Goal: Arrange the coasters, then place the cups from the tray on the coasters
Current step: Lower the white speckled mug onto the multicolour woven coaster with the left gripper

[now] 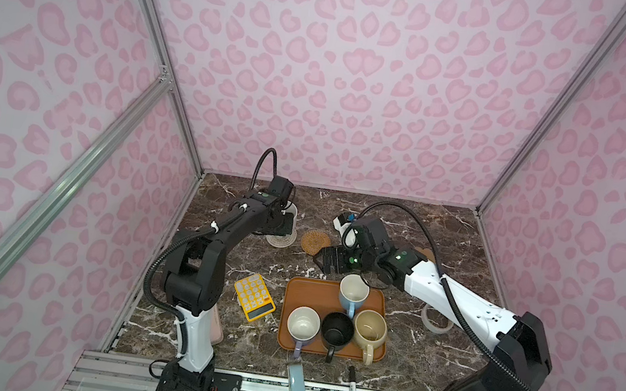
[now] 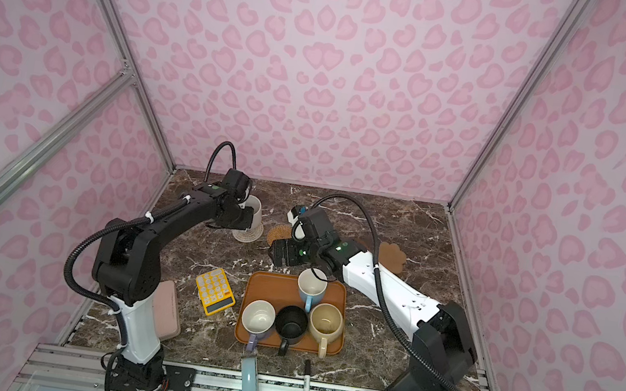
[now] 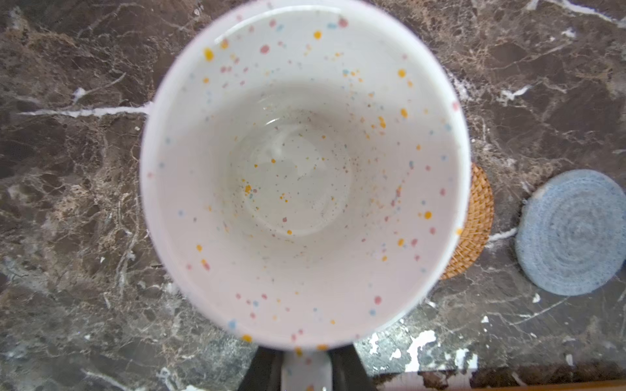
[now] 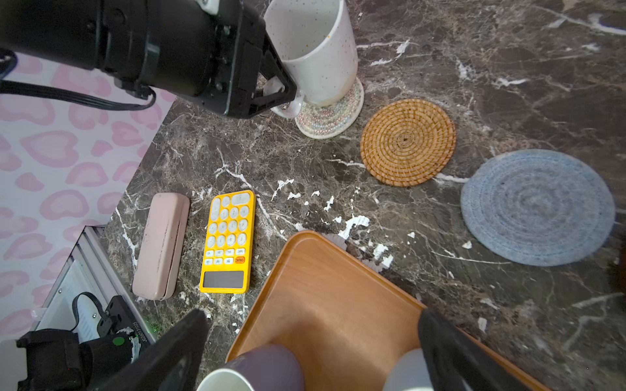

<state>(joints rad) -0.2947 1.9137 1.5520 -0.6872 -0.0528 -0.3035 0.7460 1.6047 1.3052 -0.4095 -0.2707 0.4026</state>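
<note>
In the right wrist view the left gripper [image 4: 276, 89] pinches narrow on the looped handle of the glossy speckled mug [image 4: 318, 50], whose base is held just above the round beige woven coaster [image 4: 332, 118]. Near it lie the coiled rattan coaster [image 4: 408, 142] and the grey-blue woven coaster [image 4: 538, 206]. In a top view the right gripper [image 1: 328, 262] is spread wide at the upper edge of the smooth orange-brown tray [image 1: 289, 344], lower centre, which holds the light blue mug [image 1: 353, 293], lavender mug [image 1: 302, 323], black mug [image 1: 337, 330] and squat cream mug [image 1: 369, 329].
</note>
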